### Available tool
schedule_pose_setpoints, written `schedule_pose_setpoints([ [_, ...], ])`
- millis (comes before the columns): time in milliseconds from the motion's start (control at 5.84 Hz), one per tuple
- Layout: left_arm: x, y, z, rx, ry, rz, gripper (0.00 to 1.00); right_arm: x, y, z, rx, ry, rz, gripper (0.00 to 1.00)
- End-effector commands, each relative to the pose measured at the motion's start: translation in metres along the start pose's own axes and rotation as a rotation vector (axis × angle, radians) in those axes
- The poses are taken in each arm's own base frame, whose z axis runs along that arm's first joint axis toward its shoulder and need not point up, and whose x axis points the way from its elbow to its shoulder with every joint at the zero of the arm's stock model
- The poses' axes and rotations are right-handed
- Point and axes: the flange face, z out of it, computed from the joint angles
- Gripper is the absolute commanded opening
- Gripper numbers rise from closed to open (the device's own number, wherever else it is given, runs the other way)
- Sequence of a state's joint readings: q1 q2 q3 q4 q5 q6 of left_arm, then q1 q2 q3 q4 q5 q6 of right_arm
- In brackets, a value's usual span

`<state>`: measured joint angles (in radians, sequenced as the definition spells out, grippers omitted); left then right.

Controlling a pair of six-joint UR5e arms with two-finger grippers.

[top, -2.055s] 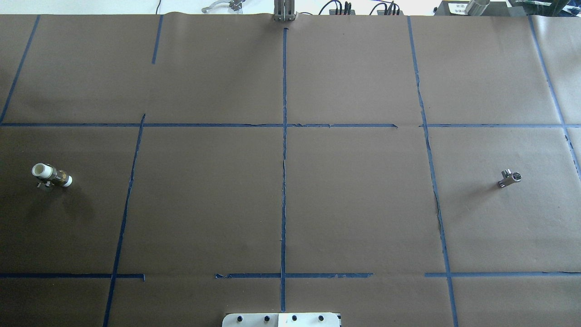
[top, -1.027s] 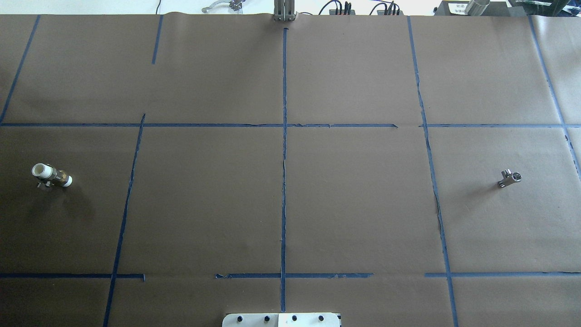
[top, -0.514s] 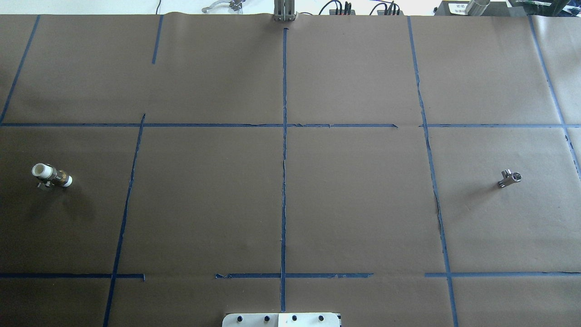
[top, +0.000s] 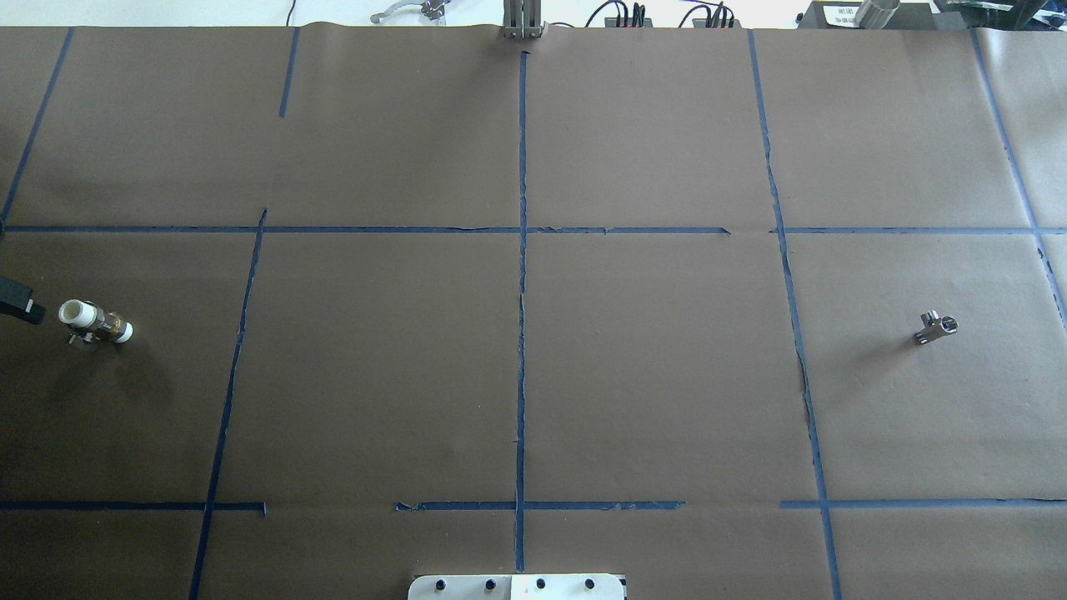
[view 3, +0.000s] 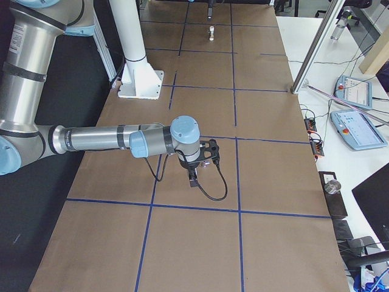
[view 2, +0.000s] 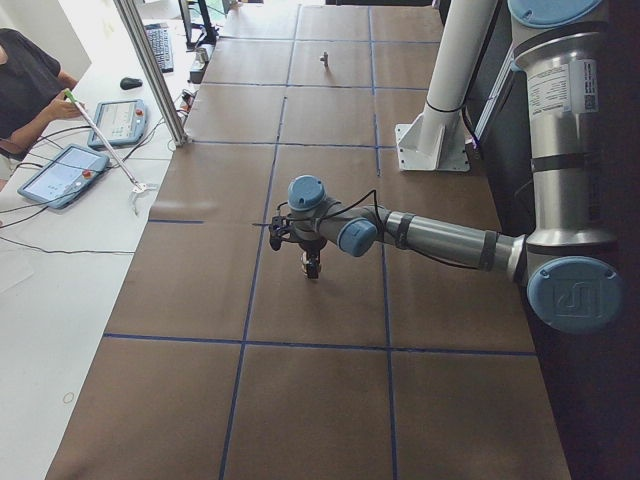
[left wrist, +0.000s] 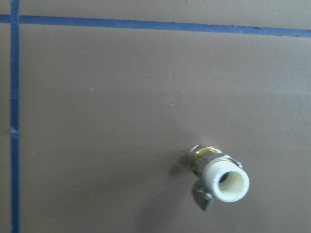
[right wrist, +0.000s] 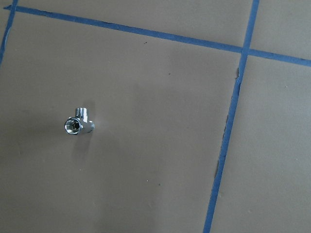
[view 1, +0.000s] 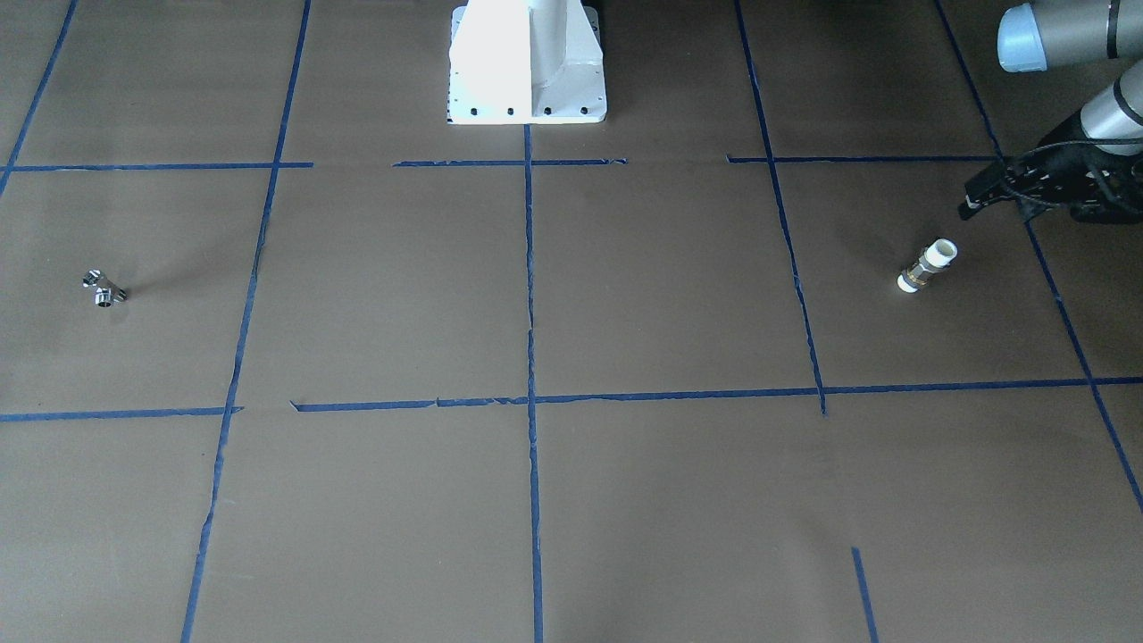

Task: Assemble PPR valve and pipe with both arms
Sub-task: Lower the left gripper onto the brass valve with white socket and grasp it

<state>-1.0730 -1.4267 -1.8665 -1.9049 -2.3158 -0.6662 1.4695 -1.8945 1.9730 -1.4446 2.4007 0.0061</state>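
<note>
A white PPR pipe piece with a brass middle lies on the brown paper at the robot's left; it also shows in the front view and the left wrist view. A small chrome valve lies at the right, also in the right wrist view. My left gripper hovers just outside the pipe piece, fingertips apart and empty; its tip shows at the overhead view's left edge. My right gripper shows only in the exterior right view, high over the paper; it is open.
The white pedestal stands at the robot's side of the table. Blue tape lines split the paper into squares. A metal post, tablets and an operator are at the far side table.
The left gripper's black tip has come into the overhead view at the left edge, beside the white pipe piece. Both parts lie where they were.
</note>
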Motion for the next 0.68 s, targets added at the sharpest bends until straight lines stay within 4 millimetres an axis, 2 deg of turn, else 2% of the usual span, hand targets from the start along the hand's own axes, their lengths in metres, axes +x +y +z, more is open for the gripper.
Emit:
schedule_pose_setpoints([
  [0,0.032,-0.005,0.023,0.002,-0.032,0.049,1.00,0.002,0.001,0.002,-0.005,0.000,0.005,1.00],
  [342,0.036,-0.012,0.038,0.012,-0.072,0.053,1.00,0.002,0.001,0.002,-0.005,0.000,0.005,1.00],
  [514,0.033,-0.013,0.042,0.009,-0.075,0.049,0.96,0.002,0.001,0.003,-0.006,0.000,0.004,1.00],
])
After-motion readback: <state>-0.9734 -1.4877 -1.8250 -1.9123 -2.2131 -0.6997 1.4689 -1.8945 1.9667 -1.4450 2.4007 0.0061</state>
